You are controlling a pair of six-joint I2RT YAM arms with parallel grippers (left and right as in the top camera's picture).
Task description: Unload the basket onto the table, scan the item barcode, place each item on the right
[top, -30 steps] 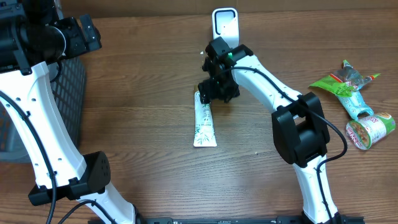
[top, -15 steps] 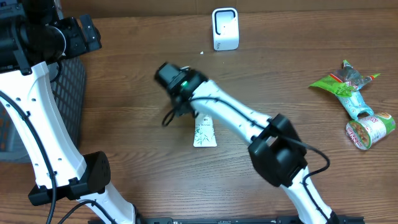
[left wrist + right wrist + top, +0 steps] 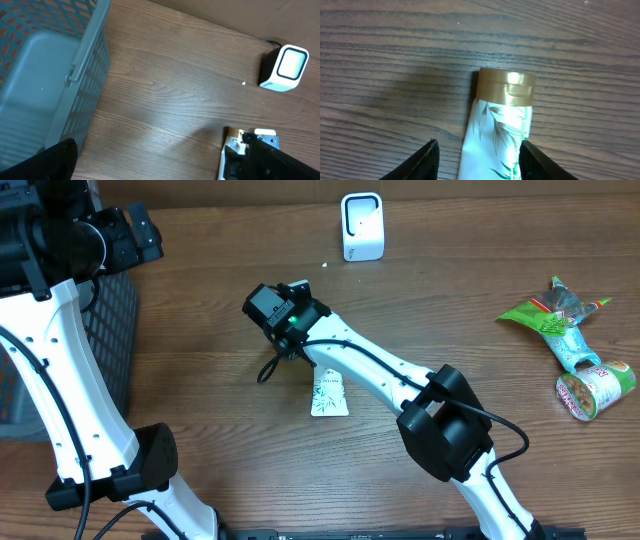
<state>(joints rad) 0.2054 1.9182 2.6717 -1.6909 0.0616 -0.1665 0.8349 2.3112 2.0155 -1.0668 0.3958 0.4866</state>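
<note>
Straddling the tube (image 3: 497, 135), the right fingers (image 3: 427, 161) stand half open just below its gold cap (image 3: 506, 88), gripping nothing yet; the tube lies flat on the worktop (image 3: 380, 60) between them. Pick-up looks the step in hand: next they must close, lift, then carry it to the scanner (image 3: 361, 225), well beyond. Far aside, the left fingers (image 3: 52, 161) gape wide, empty.

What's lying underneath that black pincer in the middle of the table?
A white tube with a gold cap, flat on the wooden table, beneath the right pincer, its fingers apart. From overhead the arm covers the cap end; only the tube's bottom end shows.
</note>
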